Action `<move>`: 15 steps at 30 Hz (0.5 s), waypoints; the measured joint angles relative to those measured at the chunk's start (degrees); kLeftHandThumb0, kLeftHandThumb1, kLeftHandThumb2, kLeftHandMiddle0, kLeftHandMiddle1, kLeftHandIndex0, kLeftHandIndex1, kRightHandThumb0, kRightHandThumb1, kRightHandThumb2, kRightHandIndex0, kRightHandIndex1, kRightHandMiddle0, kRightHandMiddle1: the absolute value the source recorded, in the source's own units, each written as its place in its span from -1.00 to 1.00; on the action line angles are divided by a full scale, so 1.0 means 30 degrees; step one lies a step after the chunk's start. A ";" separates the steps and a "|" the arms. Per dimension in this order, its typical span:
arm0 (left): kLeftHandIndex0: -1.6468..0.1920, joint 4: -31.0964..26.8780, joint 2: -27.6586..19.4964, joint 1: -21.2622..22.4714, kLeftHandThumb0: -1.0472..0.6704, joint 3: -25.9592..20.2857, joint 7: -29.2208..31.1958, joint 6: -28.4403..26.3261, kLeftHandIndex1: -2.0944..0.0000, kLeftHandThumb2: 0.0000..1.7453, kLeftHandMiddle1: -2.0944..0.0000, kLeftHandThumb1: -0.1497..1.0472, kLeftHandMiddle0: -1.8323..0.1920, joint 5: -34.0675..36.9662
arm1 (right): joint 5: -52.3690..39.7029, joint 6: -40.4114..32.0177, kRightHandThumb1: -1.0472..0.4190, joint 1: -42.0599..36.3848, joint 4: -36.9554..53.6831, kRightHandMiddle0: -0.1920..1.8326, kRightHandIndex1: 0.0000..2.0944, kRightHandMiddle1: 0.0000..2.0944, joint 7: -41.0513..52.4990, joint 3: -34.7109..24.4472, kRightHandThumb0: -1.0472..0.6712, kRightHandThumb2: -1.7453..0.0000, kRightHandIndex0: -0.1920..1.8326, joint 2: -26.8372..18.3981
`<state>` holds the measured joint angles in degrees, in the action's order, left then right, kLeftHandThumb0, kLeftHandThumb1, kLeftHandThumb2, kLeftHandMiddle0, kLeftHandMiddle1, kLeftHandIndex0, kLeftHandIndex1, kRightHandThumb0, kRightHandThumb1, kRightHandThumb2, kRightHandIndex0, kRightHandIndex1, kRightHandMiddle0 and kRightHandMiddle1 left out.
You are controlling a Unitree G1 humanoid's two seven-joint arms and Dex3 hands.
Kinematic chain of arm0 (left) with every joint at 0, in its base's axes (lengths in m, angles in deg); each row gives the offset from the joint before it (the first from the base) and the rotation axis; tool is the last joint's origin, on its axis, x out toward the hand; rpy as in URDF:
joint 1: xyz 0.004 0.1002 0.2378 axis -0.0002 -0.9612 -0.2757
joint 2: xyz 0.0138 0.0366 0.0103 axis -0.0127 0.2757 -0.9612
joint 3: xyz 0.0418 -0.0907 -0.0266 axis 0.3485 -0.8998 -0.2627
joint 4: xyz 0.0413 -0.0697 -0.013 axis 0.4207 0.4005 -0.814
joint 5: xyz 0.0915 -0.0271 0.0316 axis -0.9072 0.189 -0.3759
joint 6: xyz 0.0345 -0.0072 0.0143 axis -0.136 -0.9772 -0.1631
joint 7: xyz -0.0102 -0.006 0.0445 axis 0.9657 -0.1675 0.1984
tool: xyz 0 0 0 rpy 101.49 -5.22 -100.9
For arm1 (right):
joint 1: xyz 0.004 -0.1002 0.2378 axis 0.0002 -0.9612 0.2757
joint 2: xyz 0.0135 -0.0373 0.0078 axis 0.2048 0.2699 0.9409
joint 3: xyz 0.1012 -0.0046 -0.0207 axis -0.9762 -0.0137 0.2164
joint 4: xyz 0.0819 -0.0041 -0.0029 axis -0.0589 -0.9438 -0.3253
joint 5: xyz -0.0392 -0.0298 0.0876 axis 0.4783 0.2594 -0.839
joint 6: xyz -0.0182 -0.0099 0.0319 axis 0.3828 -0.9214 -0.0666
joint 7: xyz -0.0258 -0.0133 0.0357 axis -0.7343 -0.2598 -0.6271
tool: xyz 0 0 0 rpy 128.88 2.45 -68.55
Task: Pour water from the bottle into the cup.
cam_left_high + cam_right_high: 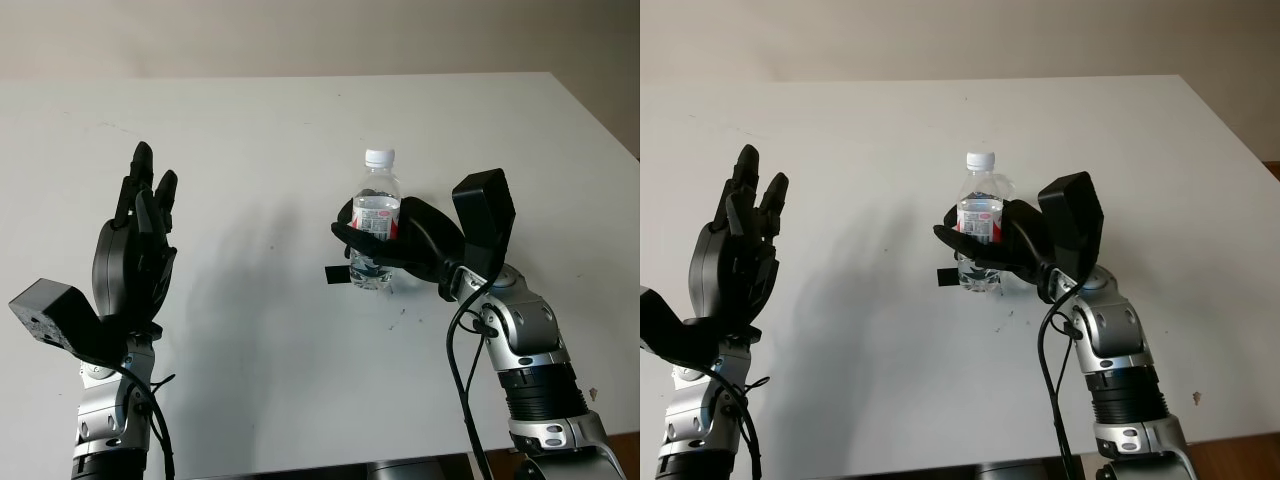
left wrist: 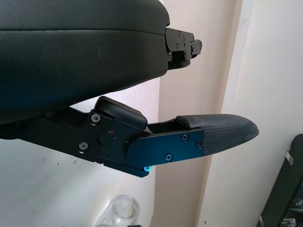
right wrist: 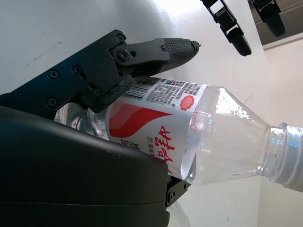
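While the right hand (image 1: pixel 400 235) reaches in from the lower right, its fingers (image 3: pixel 161 49) are wrapped around the bottle (image 1: pixel 376 220) at the band of its red and white label, one finger crossing the front and the palm pressed against the side; the bottle stands upright near the middle of the white surface (image 1: pixel 300 130), its white cap (image 1: pixel 379 157) on top and its clear base low against the surface, though whether it touches cannot be told; from the right wrist, the label's red print and barcode sit just under a textured fingertip, and the bottle's clear shoulder narrows toward the ribbed neck; the left hand (image 1: pixel 135 245) is raised well apart from the bottle on the left side, open and holding nothing, with its fingers pointing up and away from the robot; from the left wrist, one of its fingers (image 2: pixel 213 135) stretches out straight with a rough dark pad at the tip, and a clear round cup (image 2: pixel 122 211) shows at the picture's edge beneath it, against a pale background; a black cable (image 1: pixel 462 370) loops along the right forearm.
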<state>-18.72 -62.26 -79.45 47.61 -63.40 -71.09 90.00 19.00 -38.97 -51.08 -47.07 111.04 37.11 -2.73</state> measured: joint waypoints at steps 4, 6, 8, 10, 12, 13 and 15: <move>0.77 0.0021 -0.0001 0.0004 -0.78 -0.0002 0.0001 0.0012 1.00 -0.34 0.55 1.00 1.00 -0.0008 | -0.0001 0.0087 -1.00 0.0001 -0.0065 1.00 1.00 1.00 0.0055 -0.0016 -0.02 0.34 1.00 0.0005; 0.78 0.0075 -0.0001 0.0011 -0.78 -0.0002 0.0000 0.0021 1.00 -0.34 0.56 1.00 1.00 -0.0018 | -0.0002 0.0088 -1.00 0.0007 -0.0066 1.00 1.00 1.00 0.0057 -0.0018 -0.03 0.35 1.00 0.0010; 0.78 0.0154 0.0000 0.0019 -0.78 -0.0002 0.0000 0.0035 1.00 -0.33 0.57 1.00 1.00 -0.0024 | -0.0007 0.0087 -1.00 0.0012 -0.0068 1.00 1.00 1.00 0.0060 -0.0026 -0.03 0.36 1.00 0.0011; 0.78 0.0291 -0.0001 0.0036 -0.77 -0.0002 0.0001 0.0080 1.00 -0.32 0.57 1.00 1.00 -0.0027 | -0.0037 0.0088 -1.00 0.0041 -0.0106 1.00 1.00 1.00 0.0104 -0.0052 -0.03 0.36 1.00 0.0011; 0.78 0.0397 -0.0001 0.0048 -0.77 0.0000 0.0007 0.0120 1.00 -0.32 0.57 1.00 1.00 -0.0027 | -0.0045 0.0094 -1.00 0.0102 -0.0176 1.00 1.00 1.00 0.0118 -0.0071 -0.04 0.36 1.00 0.0011; 0.78 0.0424 -0.0001 0.0055 -0.77 -0.0001 0.0007 0.0125 1.00 -0.32 0.57 1.00 1.00 -0.0026 | -0.0045 0.0103 -1.00 0.0128 -0.0205 1.00 1.00 1.00 0.0119 -0.0080 -0.04 0.36 1.00 0.0011; 0.78 0.0447 -0.0001 0.0060 -0.78 -0.0002 0.0040 0.0125 1.00 -0.34 0.58 1.00 1.00 -0.0018 | -0.0096 0.0209 -1.00 0.0138 -0.0276 1.00 1.00 1.00 0.0155 -0.0139 -0.04 0.35 1.00 0.0011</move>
<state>-17.37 -62.26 -79.27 47.60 -63.28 -70.72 89.95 18.71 -38.34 -50.67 -47.90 111.50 36.69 -2.70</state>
